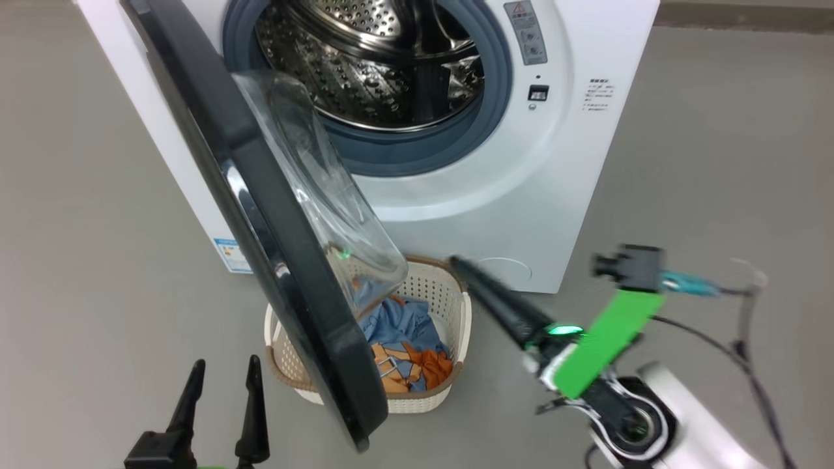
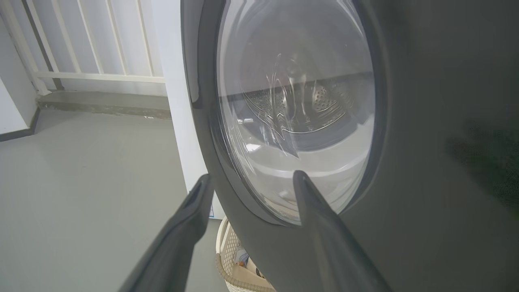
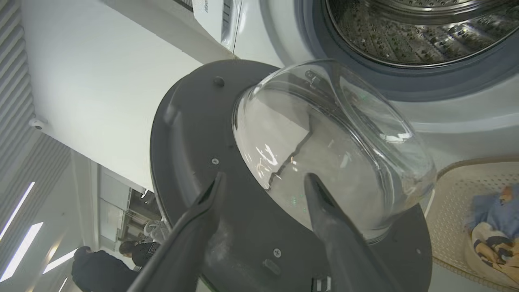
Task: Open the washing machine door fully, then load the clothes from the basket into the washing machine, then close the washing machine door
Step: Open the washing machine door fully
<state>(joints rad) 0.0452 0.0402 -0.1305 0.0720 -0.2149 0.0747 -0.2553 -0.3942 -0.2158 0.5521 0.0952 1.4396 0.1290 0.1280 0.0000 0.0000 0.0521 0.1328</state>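
The washing machine (image 1: 521, 195) stands at the top of the head view, its steel drum (image 1: 378, 58) exposed. The washing machine door (image 1: 260, 215) hangs partly open, edge-on, its glass bowl (image 1: 326, 195) bulging over the basket (image 1: 430, 286). The clothes (image 1: 404, 339), blue and orange, lie in the basket, half hidden behind the door. My left gripper (image 1: 223, 368) is open, low on the door's outer side, facing its window (image 2: 292, 113). My right gripper (image 1: 459, 264) is open by the basket's right rim, with its fingers (image 3: 324, 211) pointing at the door's inner face (image 3: 194, 134).
Grey floor (image 1: 78, 228) surrounds the machine. A white railing (image 2: 93, 40) and wall stand beyond the machine's left side. A cable (image 1: 743, 339) trails from my right forearm. Two people (image 3: 101, 267) show far off in the right wrist view.
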